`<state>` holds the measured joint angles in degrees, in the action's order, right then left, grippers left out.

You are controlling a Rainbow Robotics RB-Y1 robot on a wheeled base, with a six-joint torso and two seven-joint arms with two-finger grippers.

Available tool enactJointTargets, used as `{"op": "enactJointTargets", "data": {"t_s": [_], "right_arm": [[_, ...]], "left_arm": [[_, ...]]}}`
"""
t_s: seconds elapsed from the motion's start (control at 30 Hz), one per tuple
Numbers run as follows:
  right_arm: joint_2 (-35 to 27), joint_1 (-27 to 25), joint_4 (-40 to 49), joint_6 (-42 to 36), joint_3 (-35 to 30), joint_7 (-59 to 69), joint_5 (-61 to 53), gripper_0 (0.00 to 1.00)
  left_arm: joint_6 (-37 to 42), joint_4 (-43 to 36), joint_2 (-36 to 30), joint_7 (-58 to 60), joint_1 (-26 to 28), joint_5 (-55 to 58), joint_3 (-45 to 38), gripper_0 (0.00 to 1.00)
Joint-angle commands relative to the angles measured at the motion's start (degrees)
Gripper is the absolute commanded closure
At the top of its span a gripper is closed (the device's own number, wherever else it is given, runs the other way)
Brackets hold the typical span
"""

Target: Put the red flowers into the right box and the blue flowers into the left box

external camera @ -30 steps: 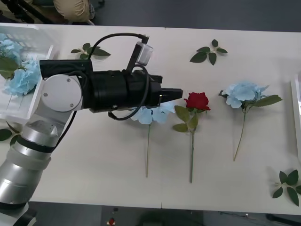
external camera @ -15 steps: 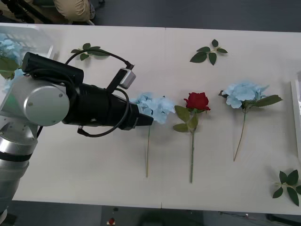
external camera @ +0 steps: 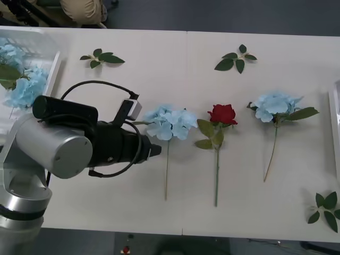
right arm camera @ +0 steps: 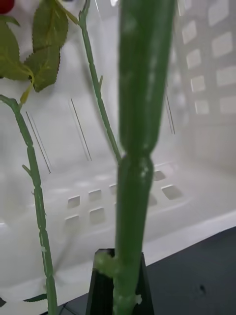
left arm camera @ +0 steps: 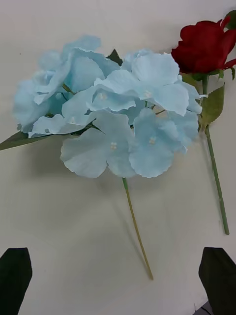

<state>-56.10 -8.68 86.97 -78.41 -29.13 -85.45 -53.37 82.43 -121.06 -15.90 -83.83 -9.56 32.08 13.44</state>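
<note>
A blue flower (external camera: 171,123) lies on the white table just ahead of my left gripper (external camera: 157,150). In the left wrist view this blue flower (left arm camera: 118,123) has its thin stem running toward my open left gripper (left arm camera: 118,288), whose black fingertips (left arm camera: 14,275) touch nothing. A red flower (external camera: 222,113) lies right of it, and its bloom (left arm camera: 204,44) shows there too. Another blue flower (external camera: 276,103) lies farther right. The left box (external camera: 40,40) holds blue flowers (external camera: 24,87). My right gripper (right arm camera: 118,278) is shut on a thick green stem (right arm camera: 142,123) inside a white slotted box (right arm camera: 206,98).
Loose green leaf sprigs lie at the back left (external camera: 101,57), back middle (external camera: 236,58) and front right (external camera: 325,208). A white box edge (external camera: 336,117) shows at the table's right side. Two thinner green stems (right arm camera: 34,187) lie beside the held one.
My left arm has drawn back to the left and toward the near edge, uncovering the blue flower it was over. The flowers on the table have not moved.
</note>
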Motion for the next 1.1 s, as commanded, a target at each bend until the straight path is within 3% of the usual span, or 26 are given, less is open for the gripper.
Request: {"op": "enactJointTargets", "data": {"t_s": [0.03,0.13,0.33,0.43,0.8,1.1], "right_arm": [[-2.61,2.79,-1.98,0.72,-0.13,1.69,0.46,1.0],[-2.78,3.32,-3.21,1.86,-0.13,1.34,0.28,0.97],[-3.05,3.5,-4.27,3.62,-0.13,0.63,-0.07,0.5],[-3.22,4.2,-4.79,3.71,0.04,0.02,-0.16,0.39],[-4.8,9.56,-1.19,1.69,7.34,-0.6,-4.55,0.33],[-2.69,15.19,9.88,-1.48,16.39,13.47,-4.64,0.32]], "left_arm": [[-2.18,0.74,2.98,-1.51,-0.11,-4.83,2.38,0.0],[-6.05,3.82,4.3,-1.78,-0.11,-7.82,3.88,0.0],[-14.4,12.7,5.7,-1.78,-1.61,-10.72,6.52,0.0],[-16.86,16.39,5.79,-1.51,-3.19,-10.98,7.39,0.0],[-17.21,25.18,6.49,-0.98,-10.31,-12.48,8.01,0.0],[-20.99,33.44,6.49,-0.63,-14.44,-14.23,10.21,0.0]]}}
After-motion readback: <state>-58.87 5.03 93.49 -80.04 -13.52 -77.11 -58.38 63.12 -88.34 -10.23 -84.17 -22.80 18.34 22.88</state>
